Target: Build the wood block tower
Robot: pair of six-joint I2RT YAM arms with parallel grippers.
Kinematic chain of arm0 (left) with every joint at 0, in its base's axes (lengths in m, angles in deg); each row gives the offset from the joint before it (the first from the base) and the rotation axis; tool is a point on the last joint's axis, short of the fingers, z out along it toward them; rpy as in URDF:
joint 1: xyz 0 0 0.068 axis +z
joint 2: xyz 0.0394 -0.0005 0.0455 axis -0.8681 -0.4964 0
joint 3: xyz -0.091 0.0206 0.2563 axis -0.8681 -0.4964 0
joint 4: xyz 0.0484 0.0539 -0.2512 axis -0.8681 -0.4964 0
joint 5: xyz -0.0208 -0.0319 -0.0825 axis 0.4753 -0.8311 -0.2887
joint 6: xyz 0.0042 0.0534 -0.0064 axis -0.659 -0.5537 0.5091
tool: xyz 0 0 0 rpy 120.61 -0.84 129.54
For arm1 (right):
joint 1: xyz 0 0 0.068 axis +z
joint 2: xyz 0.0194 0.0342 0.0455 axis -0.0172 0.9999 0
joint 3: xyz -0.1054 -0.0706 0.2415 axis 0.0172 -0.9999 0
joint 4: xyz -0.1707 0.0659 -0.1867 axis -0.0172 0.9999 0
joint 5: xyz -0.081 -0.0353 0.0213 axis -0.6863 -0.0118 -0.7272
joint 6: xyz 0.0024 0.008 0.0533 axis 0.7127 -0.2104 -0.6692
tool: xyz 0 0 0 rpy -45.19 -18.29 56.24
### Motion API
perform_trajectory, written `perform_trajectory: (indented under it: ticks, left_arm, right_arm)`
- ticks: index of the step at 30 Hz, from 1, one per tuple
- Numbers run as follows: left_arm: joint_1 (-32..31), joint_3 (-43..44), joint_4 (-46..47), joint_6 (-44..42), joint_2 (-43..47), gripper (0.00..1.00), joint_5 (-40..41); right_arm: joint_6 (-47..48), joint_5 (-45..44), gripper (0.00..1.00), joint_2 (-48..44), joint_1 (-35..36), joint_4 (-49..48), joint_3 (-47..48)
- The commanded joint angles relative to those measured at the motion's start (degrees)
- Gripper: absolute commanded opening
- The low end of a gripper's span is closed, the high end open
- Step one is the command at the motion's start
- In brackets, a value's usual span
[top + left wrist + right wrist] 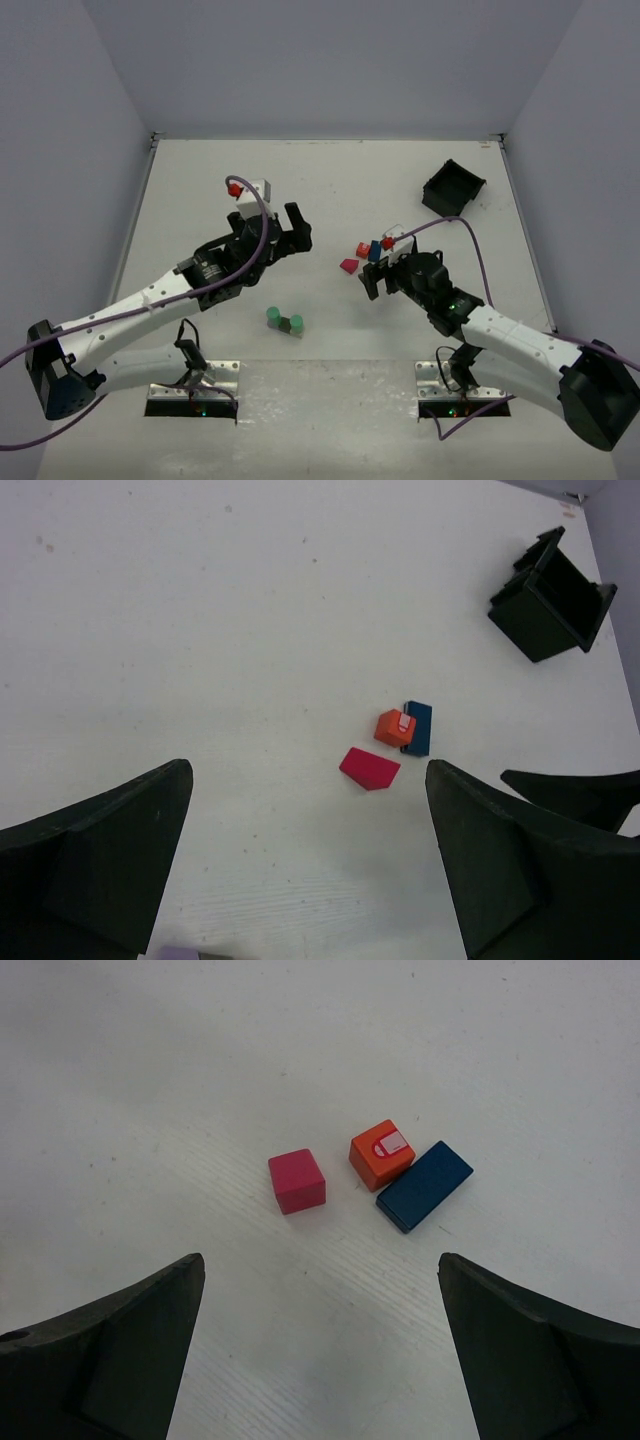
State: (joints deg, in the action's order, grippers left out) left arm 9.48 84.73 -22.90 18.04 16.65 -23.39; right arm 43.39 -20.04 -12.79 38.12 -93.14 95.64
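Three wood blocks lie together right of centre: a magenta block (348,265), an orange-red block (362,248) with a white sticker, and a flat blue block (374,251). They show in the right wrist view as magenta (297,1181), orange-red (381,1154) and blue (424,1186), and in the left wrist view as magenta (369,768), orange-red (395,727) and blue (418,728). Two green pieces (272,316) (296,323) sit near the front centre. No stacked tower shows. My right gripper (385,268) (320,1360) is open and empty, just short of the three blocks. My left gripper (280,232) (310,880) is open and empty, left of them.
A square black bin (452,187) lies tipped at the back right, also in the left wrist view (550,595). A pale purple piece (180,953) peeks in at the bottom edge of the left wrist view. White walls bound the table on three sides.
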Motion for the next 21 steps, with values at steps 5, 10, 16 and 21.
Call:
perform_trajectory:
  ticks: [5,10,16,21]
  left_arm:
    - [10.20,-4.49,7.61,3.41,-0.27,1.00,-4.61]
    - [17.19,-7.33,7.20,7.39,-2.52,1.00,-1.70]
    - [23.31,-9.09,8.23,7.76,0.17,1.00,-1.97]
    - [25.45,-11.86,9.57,8.46,3.26,1.00,-0.84]
  right_arm:
    - [-6.37,-4.42,0.99,5.54,-3.64,3.69,6.49]
    - [-10.27,-6.35,0.99,6.36,-6.93,5.95,7.37]
    - [-13.00,-6.85,0.99,7.86,-9.02,7.97,8.40]
    - [-15.49,-6.44,0.99,10.17,-10.53,10.29,10.09]
